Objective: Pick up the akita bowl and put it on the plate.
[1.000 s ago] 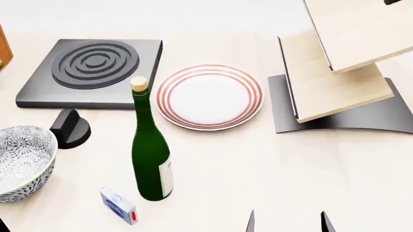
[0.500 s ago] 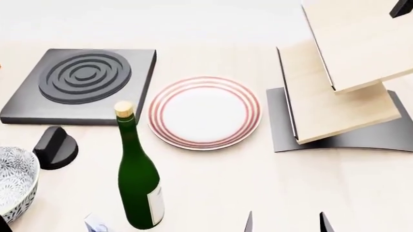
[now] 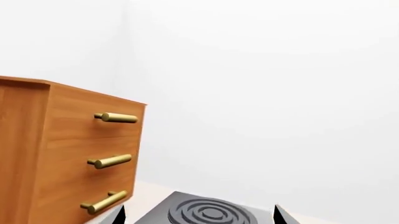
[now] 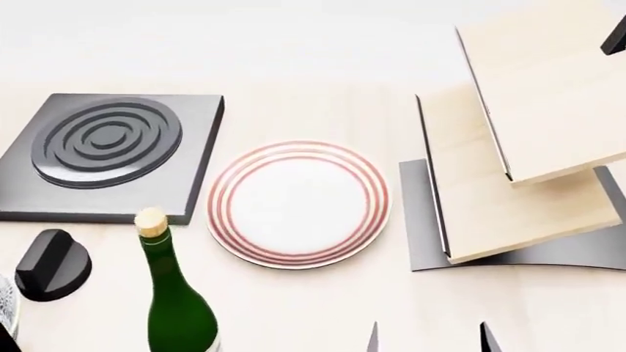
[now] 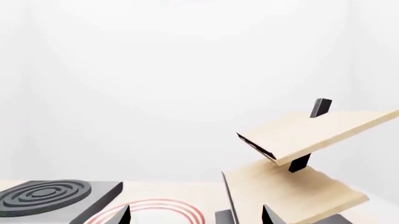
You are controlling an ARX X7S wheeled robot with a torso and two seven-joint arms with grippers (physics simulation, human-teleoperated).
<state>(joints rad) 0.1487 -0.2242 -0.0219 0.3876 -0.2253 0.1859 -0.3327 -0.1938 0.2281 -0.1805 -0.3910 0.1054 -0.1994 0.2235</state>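
The plate [image 4: 298, 204], white with red rings, lies flat in the middle of the head view. Its far rim also shows in the right wrist view [image 5: 156, 208]. Only a thin patterned sliver of the akita bowl [image 4: 5, 308] shows at the left edge of the head view. My right gripper [image 4: 430, 339] is open and holds nothing, near the front edge, nearer than the plate and to its right. The right wrist view shows its two tips [image 5: 197, 215] wide apart. My left gripper [image 3: 198, 217] is open too, held in the air and facing the burner.
A square dark-grey burner [image 4: 108, 147] lies left of the plate, with a black knob [image 4: 49, 264] in front of it. A green bottle [image 4: 181, 315] stands upright between bowl and plate. A wooden two-tier shelf [image 4: 528, 132] rises at the right. A wooden drawer cabinet [image 3: 62, 158] stands beside the burner.
The head view has shifted: everything on the table slid down and left in it, and the bowl went almost out at the left edge. The right fingertips stay in place, open.
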